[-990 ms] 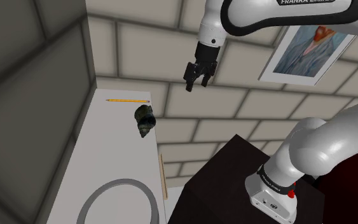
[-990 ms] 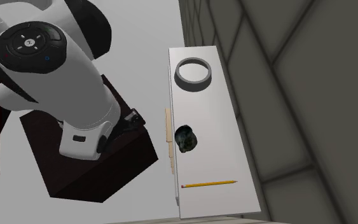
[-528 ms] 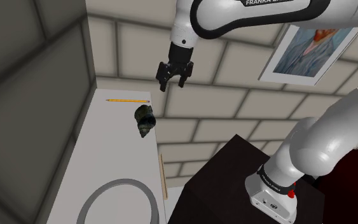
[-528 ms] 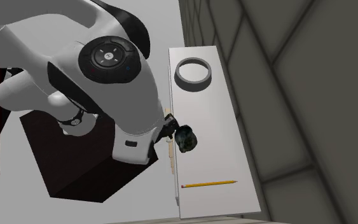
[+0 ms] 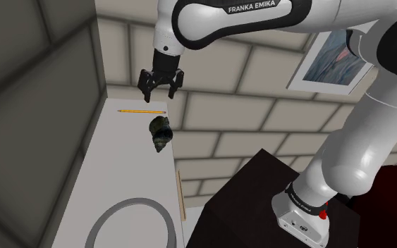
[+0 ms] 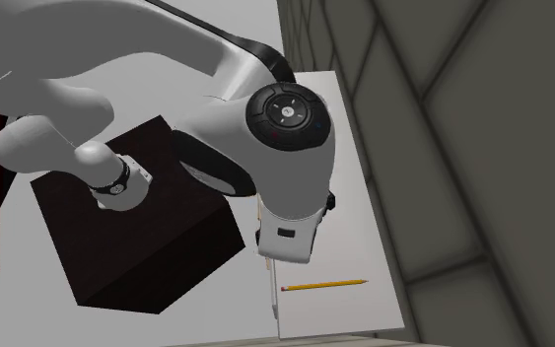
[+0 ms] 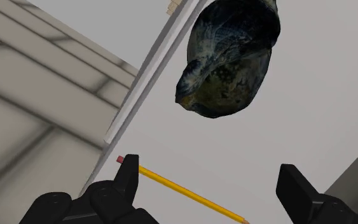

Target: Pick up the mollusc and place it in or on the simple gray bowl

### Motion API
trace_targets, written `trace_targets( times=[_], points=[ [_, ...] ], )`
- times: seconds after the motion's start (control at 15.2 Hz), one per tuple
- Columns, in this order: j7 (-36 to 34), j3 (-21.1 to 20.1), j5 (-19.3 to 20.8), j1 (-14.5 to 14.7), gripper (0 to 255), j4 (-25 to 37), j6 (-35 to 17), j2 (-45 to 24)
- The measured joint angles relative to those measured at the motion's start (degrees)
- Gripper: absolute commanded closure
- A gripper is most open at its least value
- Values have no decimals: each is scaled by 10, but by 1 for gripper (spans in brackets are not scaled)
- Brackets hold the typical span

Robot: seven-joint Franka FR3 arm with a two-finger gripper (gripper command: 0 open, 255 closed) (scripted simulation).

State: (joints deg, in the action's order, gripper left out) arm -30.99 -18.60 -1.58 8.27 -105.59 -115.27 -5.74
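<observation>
Hanging high in the upper middle of the shoulder view, the black gripper [image 5: 160, 84] has its two fingers spread wide with nothing in them. Just under it, a yellow pencil [image 5: 142, 111] lies on the white table [image 5: 112, 169]. The dark, bumpy mollusc [image 5: 160, 134] sits on the table just below the pencil, near the table's right edge. The gray bowl [image 5: 130, 202] is at the lower left, well apart from the mollusc. In the wrist view the mollusc [image 7: 228, 60] lies ahead of the fingers, not touched.
</observation>
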Motion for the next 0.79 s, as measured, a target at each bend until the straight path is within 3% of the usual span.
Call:
trace_targets(
  times=[0.13,0.79],
  points=[
    [-13,-2,9,6,0,23,-5,-24],
    [-22,-3,18,11,0,-3,-56,-50]
  ],
)
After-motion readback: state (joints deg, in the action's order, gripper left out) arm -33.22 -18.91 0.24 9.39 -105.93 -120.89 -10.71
